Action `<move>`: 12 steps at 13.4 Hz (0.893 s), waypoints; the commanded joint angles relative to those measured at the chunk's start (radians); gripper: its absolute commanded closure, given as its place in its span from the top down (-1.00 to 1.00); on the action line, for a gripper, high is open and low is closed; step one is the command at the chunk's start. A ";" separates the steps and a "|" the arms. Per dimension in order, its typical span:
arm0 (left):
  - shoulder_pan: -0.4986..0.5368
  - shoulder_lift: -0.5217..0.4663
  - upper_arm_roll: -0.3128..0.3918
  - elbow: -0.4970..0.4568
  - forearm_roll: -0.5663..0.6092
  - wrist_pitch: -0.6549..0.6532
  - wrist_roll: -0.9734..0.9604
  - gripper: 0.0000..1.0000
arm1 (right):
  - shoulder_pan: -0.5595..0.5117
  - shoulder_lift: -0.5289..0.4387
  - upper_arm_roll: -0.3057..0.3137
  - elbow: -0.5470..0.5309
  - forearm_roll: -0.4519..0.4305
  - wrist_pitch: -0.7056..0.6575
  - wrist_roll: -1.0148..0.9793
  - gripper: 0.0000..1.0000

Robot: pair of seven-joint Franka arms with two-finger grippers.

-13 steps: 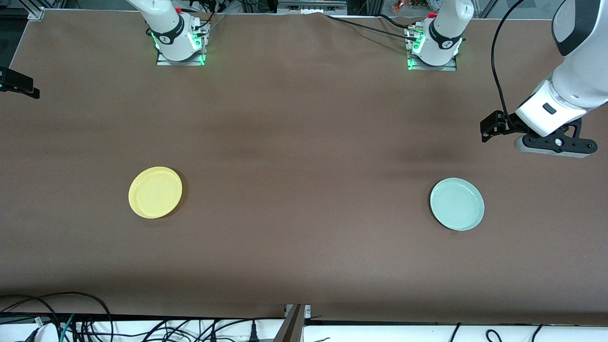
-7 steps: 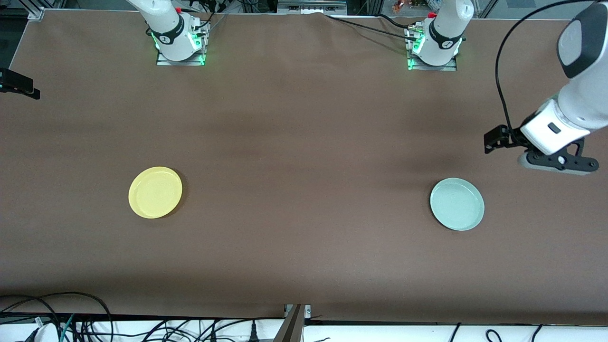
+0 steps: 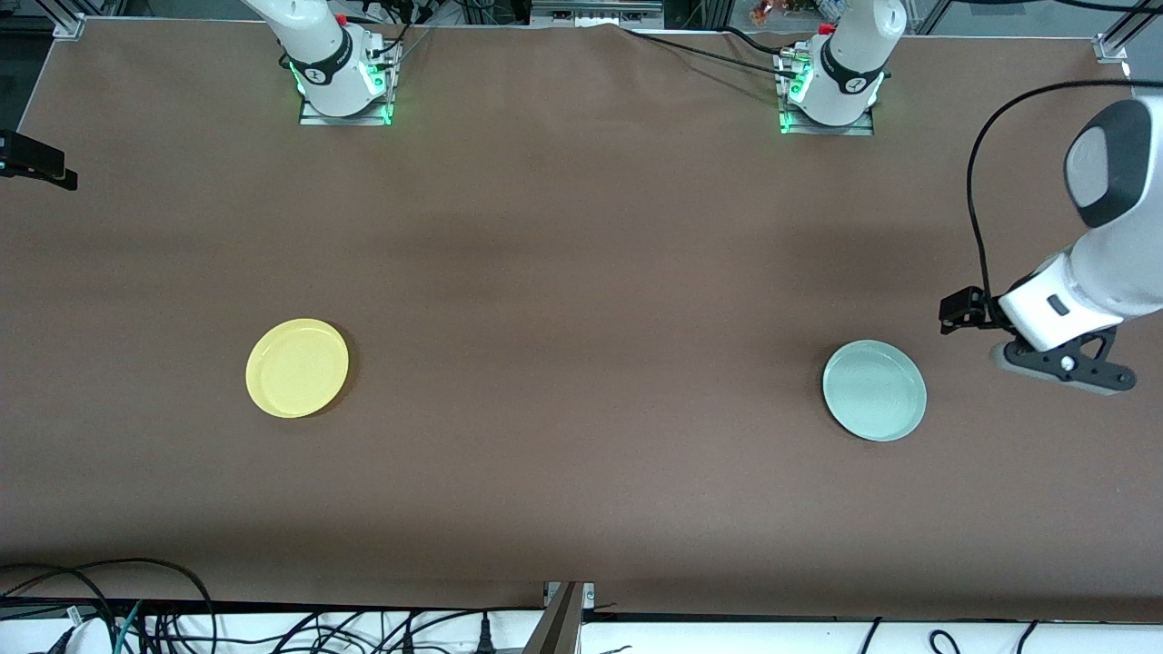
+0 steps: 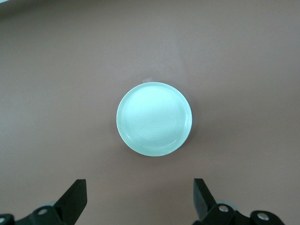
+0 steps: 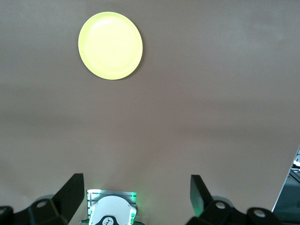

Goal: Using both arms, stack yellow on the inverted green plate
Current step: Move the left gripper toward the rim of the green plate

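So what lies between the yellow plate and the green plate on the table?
Nothing: in the front view only bare brown table runs from the yellow plate to the green plate.

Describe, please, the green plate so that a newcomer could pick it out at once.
On the brown table, look toward the left arm's end, where the left gripper hangs, jaws open. Beside it lies the green plate, round, shallow, rim up. Its pale mint colour distinguishes it from the same-sized yellow plate.

- Arms – glossy white shells with dark grey joint caps.
- Bases (image 3: 343, 82) – white, black collar band, green lights on metal plates.
- Left end effector (image 4: 140, 206) – black angular fingers; a black cable loops above.
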 commanded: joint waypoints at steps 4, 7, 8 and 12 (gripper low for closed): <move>0.069 0.165 -0.008 0.010 0.017 0.139 0.178 1.00 | -0.008 -0.001 0.003 0.006 0.019 -0.002 0.008 1.00; 0.080 0.255 -0.008 0.007 0.018 0.233 0.308 1.00 | -0.010 -0.001 0.003 0.006 0.019 -0.002 0.008 1.00; 0.097 0.291 -0.008 0.005 0.020 0.269 0.327 1.00 | -0.010 -0.001 0.003 0.006 0.019 -0.002 0.010 1.00; 0.112 0.386 -0.014 0.005 0.003 0.369 0.436 1.00 | -0.010 -0.001 0.003 0.006 0.019 -0.002 0.010 1.00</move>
